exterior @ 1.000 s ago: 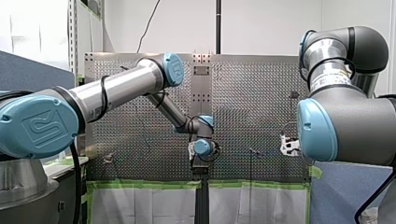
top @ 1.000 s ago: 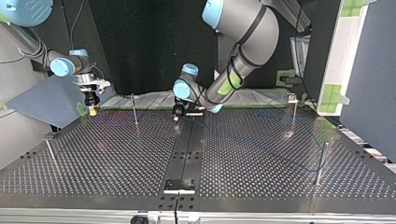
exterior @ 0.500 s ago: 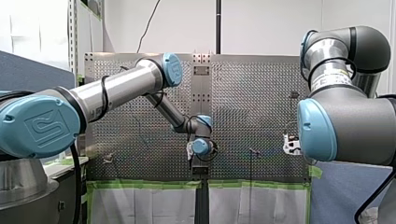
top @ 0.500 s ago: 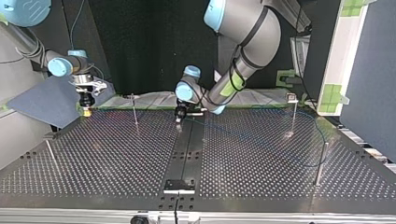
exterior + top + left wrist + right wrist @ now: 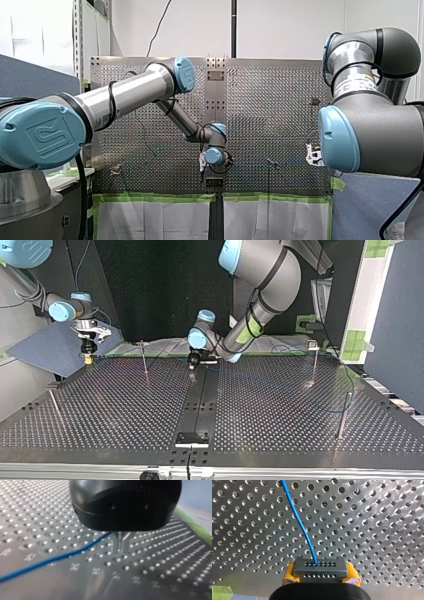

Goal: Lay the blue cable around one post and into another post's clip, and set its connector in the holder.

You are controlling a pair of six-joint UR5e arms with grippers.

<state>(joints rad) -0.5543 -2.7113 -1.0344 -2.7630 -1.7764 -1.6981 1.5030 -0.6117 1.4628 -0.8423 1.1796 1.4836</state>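
My right arm comes down at the far left corner of the table [image 5: 125, 410], as the top view shows it. Its wrist is bent so that my right gripper [image 5: 88, 358] hangs straight down close over the surface. Its yellow pads [image 5: 289, 574] are clamped on a dark grey connector [image 5: 320, 567] (a flat block with rows of small holes). The blue cable [image 5: 299, 522] leaves the middle of that block and runs away ahead over the perforated surface.

My left arm enters further to the top view's right, with its elbow high. Its forearm slopes down to a folded wrist at the middle of the table's far edge. My left gripper [image 5: 120, 547] points down at the surface there, its metal fingers [image 5: 118, 542] drawn nearly together and their tips close to the table. The cable goes in between them at their roots, under the black body, and looks pinched there. From that grip it trails toward the table's right edge in the top view. It loops near a post with a clip [image 5: 313, 346] by the far right corner and passes beside a plain post [image 5: 344, 412] near the right edge.
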